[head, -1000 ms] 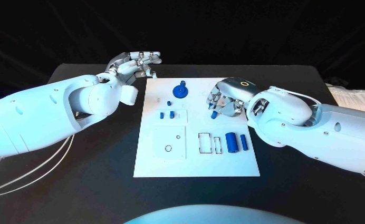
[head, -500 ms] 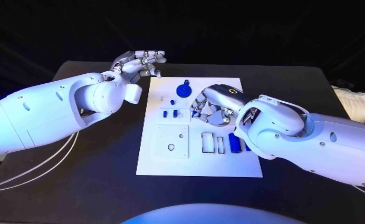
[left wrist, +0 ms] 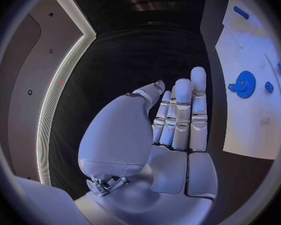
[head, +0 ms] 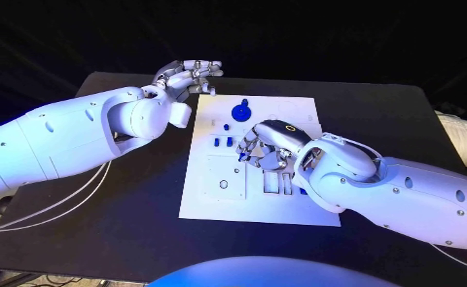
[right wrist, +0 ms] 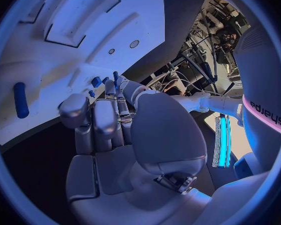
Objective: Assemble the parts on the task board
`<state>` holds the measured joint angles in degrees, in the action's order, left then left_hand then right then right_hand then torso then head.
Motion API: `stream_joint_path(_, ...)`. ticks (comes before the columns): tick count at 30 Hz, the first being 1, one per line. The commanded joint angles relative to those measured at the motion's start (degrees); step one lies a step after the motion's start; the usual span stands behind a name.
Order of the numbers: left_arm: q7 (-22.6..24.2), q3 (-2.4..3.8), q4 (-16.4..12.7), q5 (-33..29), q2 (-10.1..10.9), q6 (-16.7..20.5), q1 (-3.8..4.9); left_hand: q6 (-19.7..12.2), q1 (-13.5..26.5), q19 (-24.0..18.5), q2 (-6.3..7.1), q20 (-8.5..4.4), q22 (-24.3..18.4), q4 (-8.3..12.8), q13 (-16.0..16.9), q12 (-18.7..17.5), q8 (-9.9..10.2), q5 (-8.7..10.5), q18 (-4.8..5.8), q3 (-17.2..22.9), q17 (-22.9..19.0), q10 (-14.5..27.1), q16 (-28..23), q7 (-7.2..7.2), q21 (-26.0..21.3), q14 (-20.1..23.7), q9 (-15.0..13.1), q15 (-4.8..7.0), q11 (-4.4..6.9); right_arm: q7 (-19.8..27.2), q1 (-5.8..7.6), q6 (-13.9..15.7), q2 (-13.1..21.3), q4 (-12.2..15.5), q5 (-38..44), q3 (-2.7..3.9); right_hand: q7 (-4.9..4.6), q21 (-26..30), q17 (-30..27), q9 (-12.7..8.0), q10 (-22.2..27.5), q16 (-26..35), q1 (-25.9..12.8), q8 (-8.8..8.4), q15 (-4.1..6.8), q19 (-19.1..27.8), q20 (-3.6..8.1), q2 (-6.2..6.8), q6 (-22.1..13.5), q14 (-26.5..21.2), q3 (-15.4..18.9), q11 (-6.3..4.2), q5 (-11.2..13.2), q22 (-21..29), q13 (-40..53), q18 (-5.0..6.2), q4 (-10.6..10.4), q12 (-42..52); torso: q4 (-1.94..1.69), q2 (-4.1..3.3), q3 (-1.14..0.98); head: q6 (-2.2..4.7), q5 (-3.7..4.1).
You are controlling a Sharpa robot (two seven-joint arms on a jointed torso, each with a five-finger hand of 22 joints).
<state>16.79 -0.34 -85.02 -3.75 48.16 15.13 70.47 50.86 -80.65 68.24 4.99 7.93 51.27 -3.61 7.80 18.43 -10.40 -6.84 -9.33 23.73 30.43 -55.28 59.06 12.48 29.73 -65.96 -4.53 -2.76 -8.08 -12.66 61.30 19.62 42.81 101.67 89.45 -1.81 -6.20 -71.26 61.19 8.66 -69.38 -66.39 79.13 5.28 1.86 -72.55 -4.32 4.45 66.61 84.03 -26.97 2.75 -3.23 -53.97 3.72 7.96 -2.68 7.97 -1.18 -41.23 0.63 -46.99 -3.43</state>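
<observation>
White and flat, the task board (head: 255,199) lies in the middle of the head view on the black table (head: 389,111), its long side running up and down the frame. Near its upper edge sits a blue gear-shaped part (head: 240,109), with a smaller blue piece (head: 226,126) just below and left of it, and two short blue pegs (head: 221,142) lower still, left of centre. A square plate (head: 223,177) with two round holes takes up the board's lower left.

At the centre of the frame the right hand (head: 262,148) hovers low over the board's middle, its fingers curled downward and close together. A small blue part (head: 242,156) shows at the fingertips on the hand's left side — whether it is pinched or merely lies beneath them cannot be told. In the right wrist view small blue pieces (right wrist: 97,81) show just past the fingertips, and a blue cylinder (right wrist: 20,99) lies on the board at the circle's left.

In the upper left of the head view the left hand (head: 187,76) is raised off the board's upper left corner — clear of the plate. The left wrist view shows its fingers (left wrist: 184,116) straight and side by side, nothing in them, with the gear at the circle's right.
</observation>
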Motion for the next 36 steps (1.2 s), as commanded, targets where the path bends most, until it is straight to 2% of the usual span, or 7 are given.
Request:
stream_joint_path(1,0.17,0.04,-0.04,0.25,-0.2,-1.17,0.0,-0.36,0.42,-0.08,-0.06,0.26,-0.06,0.02,0.06,0.2,-0.32,-0.24,-1.08,-0.42,-0.06,0.31,-0.14,0.05,-0.2,0.43,0.06,0.0,0.04,1.69,-0.51,-0.83,-0.65,-0.75,0.34,0.01,-0.44,-0.28,-0.01,0.08,0.04,-0.31,0.15,0.4,-0.41,-0.21,-0.13,-0.3,-0.06,1.9,-0.17,0.51,-0.38,0.02,-0.01,-1.04,0.25,-0.25,0.01,0.01,0.03,-0.32,-0.65)
stream_joint_path(4,0.14,0.04,-0.01,0.25,-0.24,-1.21,0.0,-0.36,0.42,-0.08,-0.06,0.26,-0.06,0.02,0.06,0.2,-0.32,-0.24,-1.08,-0.42,-0.06,0.31,-0.14,0.05,-0.2,0.43,0.06,0.0,0.04,1.55,-0.81,-1.42,-1.1,-1.34,0.87,0.0,-0.52,-0.24,-0.12,0.11,0.09,-0.24,0.02,0.34,-0.47,-0.16,-0.18,-0.25,-0.14,1.87,-0.06,0.6,-0.4,0.11,-0.01,-1.02,0.24,-0.36,-0.02,-0.03,-0.06,-0.5,-0.98)
stream_joint_path(8,0.11,0.03,0.01,0.25,-0.33,-1.33,-0.01,-0.36,0.42,-0.08,-0.06,0.26,-0.06,0.02,0.06,0.2,-0.32,-0.24,-1.08,-0.42,-0.06,0.31,-0.14,0.05,-0.2,0.43,0.06,0.0,0.04,1.44,-1.0,-1.81,-1.63,-2.16,1.38,-0.02,-0.54,-0.22,-0.12,0.12,0.1,-0.25,-0.03,0.33,-0.49,-0.13,-0.2,-0.23,-0.17,1.86,-0.02,0.62,-0.4,0.16,-0.01,-1.01,0.23,-0.4,-0.03,0.0,0.0,-0.54,-1.16)
stream_joint_path(21,0.06,0.03,0.05,0.53,-0.52,-1.44,-0.01,-0.43,0.41,-0.1,-0.03,0.27,-0.1,0.06,0.07,0.32,-0.43,-0.24,-1.08,-0.45,-0.1,0.39,-0.14,0.06,-0.24,0.48,0.06,-0.01,0.03,0.92,-1.21,-4.4,-2.94,-3.8,2.58,-0.2,-0.57,-0.23,-0.11,0.15,0.12,-0.28,0.0,0.29,-0.53,-0.11,-0.25,-0.29,-0.23,1.84,-0.03,0.63,-0.52,0.18,-0.01,-1.0,0.29,-0.48,-0.01,-0.01,0.0,-0.94,-1.3)
stream_joint_path(24,0.06,0.03,0.12,0.54,-0.58,-1.45,-0.01,-0.43,0.41,-0.1,-0.03,0.27,-0.1,0.06,0.07,0.32,-0.43,-0.24,-1.08,-0.45,-0.1,0.39,-0.14,0.06,-0.24,0.48,0.06,-0.01,0.03,0.8,-1.3,-4.99,-3.22,-4.02,2.69,-0.24,-0.61,-0.22,-0.13,0.17,0.17,-0.27,-0.05,0.24,-0.56,-0.09,-0.27,-0.26,-0.3,1.83,0.02,0.68,-0.56,0.21,-0.01,-0.99,0.31,-0.55,0.01,-0.04,-0.07,-1.11,-1.3)
stream_joint_path(31,0.04,0.0,0.3,0.55,-0.75,-1.49,-0.01,-0.43,0.41,-0.1,-0.03,0.27,-0.1,0.06,0.07,0.32,-0.43,-0.24,-1.08,-0.45,-0.1,0.39,-0.14,0.06,-0.24,0.48,0.06,-0.01,0.03,0.87,-1.46,-6.4,-3.56,-4.28,2.8,-0.29,-0.64,-0.2,-0.14,0.18,0.19,-0.27,-0.11,0.22,-0.58,-0.06,-0.3,-0.23,-0.34,1.81,0.08,0.71,-0.58,0.24,-0.01,-0.98,0.31,-0.6,0.02,0.03,-0.01,-1.18,-1.3)
stream_joint_path(36,0.03,-0.02,0.35,0.55,-0.81,-1.52,-0.02,-0.43,0.41,-0.1,-0.03,0.27,-0.1,0.06,0.07,0.32,-0.43,-0.24,-1.08,-0.45,-0.1,0.39,-0.14,0.06,-0.24,0.48,0.06,-0.01,0.03,0.94,-1.49,-6.99,-3.71,-4.42,2.84,-0.32,-0.64,-0.2,-0.17,0.18,0.19,-0.25,-0.12,0.21,-0.59,-0.05,-0.3,-0.23,-0.34,1.81,0.09,0.71,-0.58,0.25,-0.01,-0.98,0.31,-0.6,0.03,-0.01,-0.06,-1.18,-1.38)
